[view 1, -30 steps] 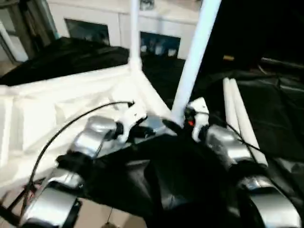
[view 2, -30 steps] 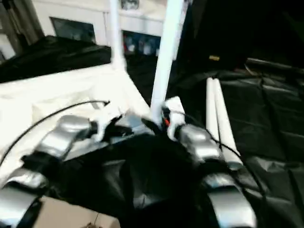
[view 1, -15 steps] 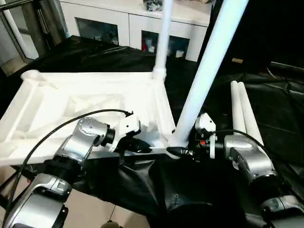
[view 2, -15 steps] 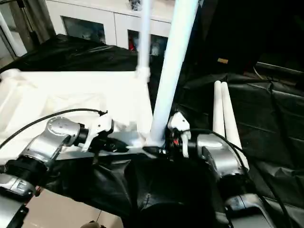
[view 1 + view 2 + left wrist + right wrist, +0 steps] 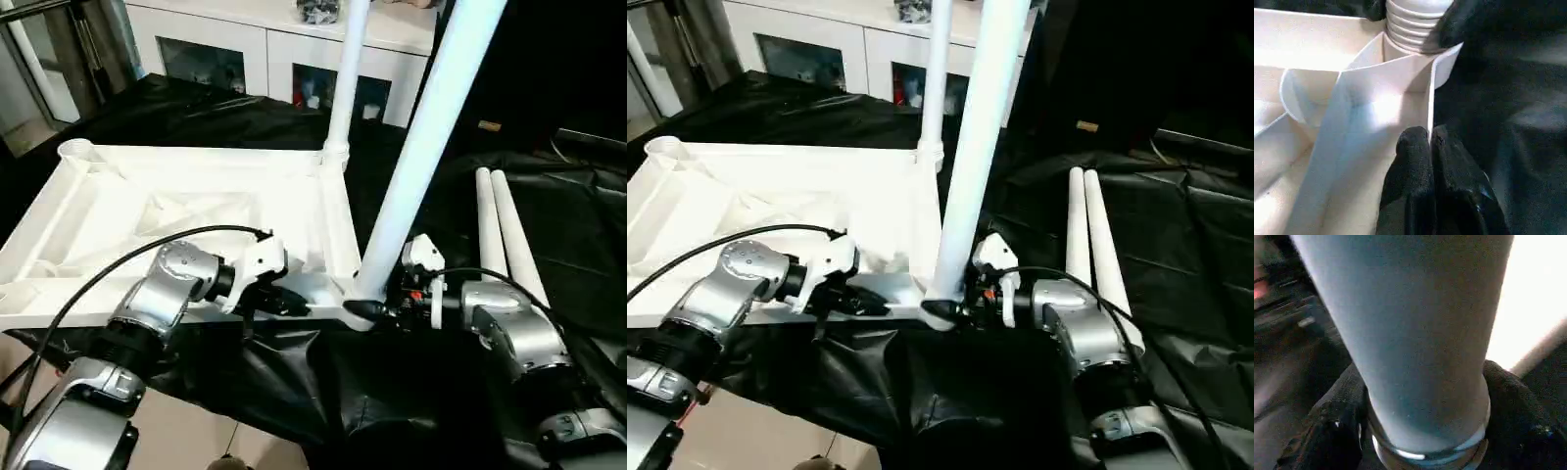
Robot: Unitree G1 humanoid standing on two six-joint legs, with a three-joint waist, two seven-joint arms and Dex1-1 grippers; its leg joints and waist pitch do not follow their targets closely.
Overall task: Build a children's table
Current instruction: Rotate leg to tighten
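The white tabletop (image 5: 196,211) lies upside down on the black-draped table (image 5: 578,235), its ribbed underside facing up and its near edge toward the robot. The left gripper (image 5: 294,304) has its 2 black fingers (image 5: 1422,161) pressed together, nearly fully closed, pinching a thin upright wall of the tabletop's rim just beside the near right corner socket; in the left wrist view the wall edge runs straight down into the seam between the 2 fingertips. The right gripper (image 5: 377,311) sits at that same corner, with its fingers (image 5: 1327,431) set on either side of the base of a leg (image 5: 421,147) that rises steeply from the socket and leans slightly to the right. In the right wrist view the black pads lie against both sides of the tube near its lower end, where a ringed collar shows, so the gripper stands fairly wide around the leg and is closed on it. The threaded end of this leg shows in the left wrist view just beyond the pinched wall. A second leg (image 5: 343,88) stands upright in the far right corner socket. 2 more legs (image 5: 505,235) lie side by side, touching, on the black cloth to the right of the tabletop, beyond the right forearm. White cabinets (image 5: 274,54) stand behind the table.
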